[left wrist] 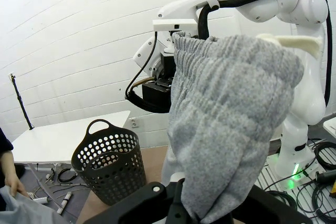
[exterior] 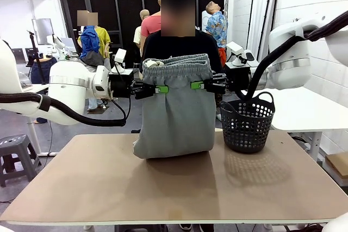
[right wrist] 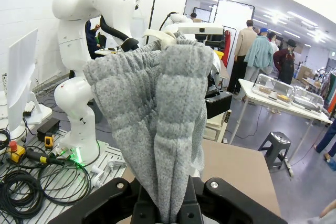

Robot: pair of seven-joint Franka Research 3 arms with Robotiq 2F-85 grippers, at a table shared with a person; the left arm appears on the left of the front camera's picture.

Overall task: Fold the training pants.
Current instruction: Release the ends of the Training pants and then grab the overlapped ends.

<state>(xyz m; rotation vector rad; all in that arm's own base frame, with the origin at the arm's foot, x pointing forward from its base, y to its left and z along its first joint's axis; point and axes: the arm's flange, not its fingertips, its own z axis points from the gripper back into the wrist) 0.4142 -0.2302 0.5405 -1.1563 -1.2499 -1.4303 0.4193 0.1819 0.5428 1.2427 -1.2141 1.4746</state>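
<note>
Over the far middle of the table (exterior: 109, 188), the training pants (exterior: 174, 112) were held up, waistband uppermost, with the lower part hung down smooth. The left gripper (exterior: 161, 88) and the right gripper (exterior: 197, 85) were each clamped tight on the fabric just under the gathered waistband, one per side.

Fabric was judged light, soft and limp: no stiffness to be counted on, sag and bunching to be expected, slip unlikely on a knit like this. Holds were judged best kept at the waistband sides, where the elastic gives bulk.

A black mesh basket (exterior: 247, 120) was stood near the table's far right edge, apart from the pants.

The smooth hang of the lower part was given by the front view. The wad of fabric pinched in each gripper was given by the wrist views. The white drawstring (left wrist: 291, 43) end atop the waistband was shown clearest by the left wrist view.
</note>
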